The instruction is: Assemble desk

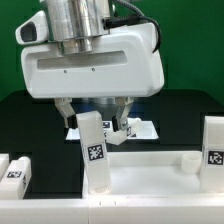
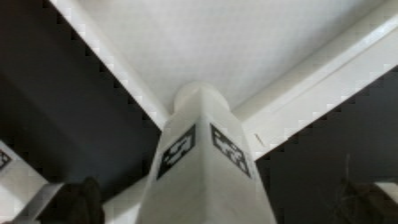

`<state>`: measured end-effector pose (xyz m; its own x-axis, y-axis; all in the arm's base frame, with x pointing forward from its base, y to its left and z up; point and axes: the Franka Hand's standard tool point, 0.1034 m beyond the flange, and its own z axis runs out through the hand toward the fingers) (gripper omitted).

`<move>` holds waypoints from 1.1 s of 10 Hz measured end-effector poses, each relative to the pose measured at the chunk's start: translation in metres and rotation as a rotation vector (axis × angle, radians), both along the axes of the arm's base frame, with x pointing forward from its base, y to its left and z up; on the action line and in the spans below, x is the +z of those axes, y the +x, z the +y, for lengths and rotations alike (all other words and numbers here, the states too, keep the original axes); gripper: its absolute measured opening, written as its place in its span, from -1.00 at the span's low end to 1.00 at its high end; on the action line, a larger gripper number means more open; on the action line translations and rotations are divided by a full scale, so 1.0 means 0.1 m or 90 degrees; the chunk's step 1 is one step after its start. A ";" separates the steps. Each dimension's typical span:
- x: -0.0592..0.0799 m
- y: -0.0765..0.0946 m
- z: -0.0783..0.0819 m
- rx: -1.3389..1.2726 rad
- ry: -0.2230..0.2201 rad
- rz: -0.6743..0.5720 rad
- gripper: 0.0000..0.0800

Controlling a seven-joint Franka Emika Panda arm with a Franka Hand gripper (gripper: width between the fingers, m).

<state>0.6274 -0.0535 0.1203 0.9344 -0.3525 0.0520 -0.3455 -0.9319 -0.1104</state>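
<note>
Tabletop (image 1: pixel 150 195): white, rimmed, lay nearest, across the near right.
Upright leg (image 1: pixel 93 150): stood at the tabletop's left corner, tag facing near.
Other legs: one upright at far right (image 1: pixel 213 150), one at near left (image 1: pixel 15 168).
Gripper (image 1: pixel 100 117): above the upright leg, fingers wide, apart from it.
Marker board (image 1: pixel 145 128): lay behind.

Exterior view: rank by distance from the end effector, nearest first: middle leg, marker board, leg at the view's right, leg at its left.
1. Middle leg: upright, between the fingers of the end effector.
2. Marker board: flat, just behind.
3. Right leg and left leg: at the exterior view's right and left edges, too close to call.
</note>
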 end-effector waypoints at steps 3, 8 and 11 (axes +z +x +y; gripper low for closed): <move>0.03 0.06 0.03 0.171 -0.030 0.000 0.62; 0.03 0.06 0.03 0.032 -0.018 0.010 -0.29; 0.02 0.08 0.02 -0.238 0.001 0.024 -0.29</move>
